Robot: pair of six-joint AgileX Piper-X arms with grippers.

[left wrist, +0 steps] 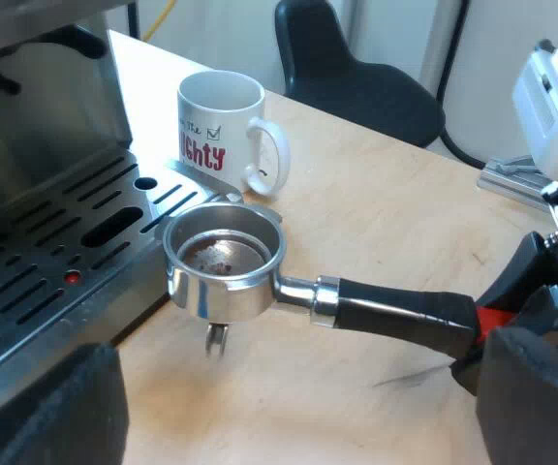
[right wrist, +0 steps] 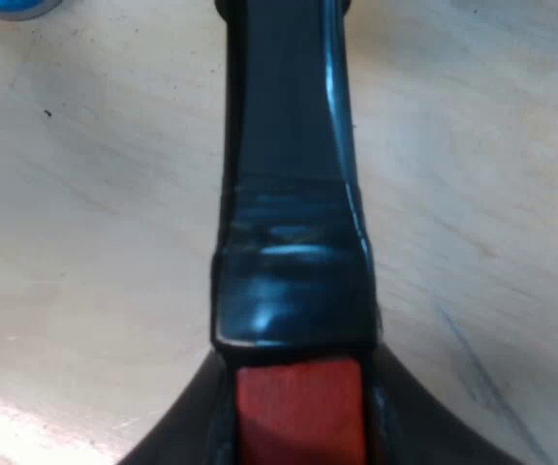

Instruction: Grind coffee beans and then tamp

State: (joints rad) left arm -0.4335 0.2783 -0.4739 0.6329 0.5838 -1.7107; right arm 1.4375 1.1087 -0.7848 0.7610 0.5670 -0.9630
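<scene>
right wrist view looks down the right hand (right wrist: pixel 296 426), whose black fingers (right wrist: pixel 187 441) are closed on the holder (right wrist: pixel 289 116), clamping either side of its dark handle (right wrist: pixel 294 291) at the red end (right wrist: pixel 296 402). the pale desk (right wrist: pixel 85 242) lies beneath, and a blue edge, probably the tamper (right wrist: pixel 15 6), sits far beyond the handle.

left wrist view shows the right hand (left wrist: pixel 541 291) keeping the holder (left wrist: pixel 356 305) level, its basket (left wrist: pixel 223 254) just beside the drip tray (left wrist: pixel 56 262) of the espresso machine (left wrist: pixel 46 126). i cannot tell if the spout touches the desk. the mug (left wrist: pixel 223 131) stands near the tray's edge. the left hand (left wrist: pixel 289 397) is spread wide and empty, near the handle.

the basket holds only a few dark specks, so i judge that grinding is not yet done and tamping is left too.
</scene>
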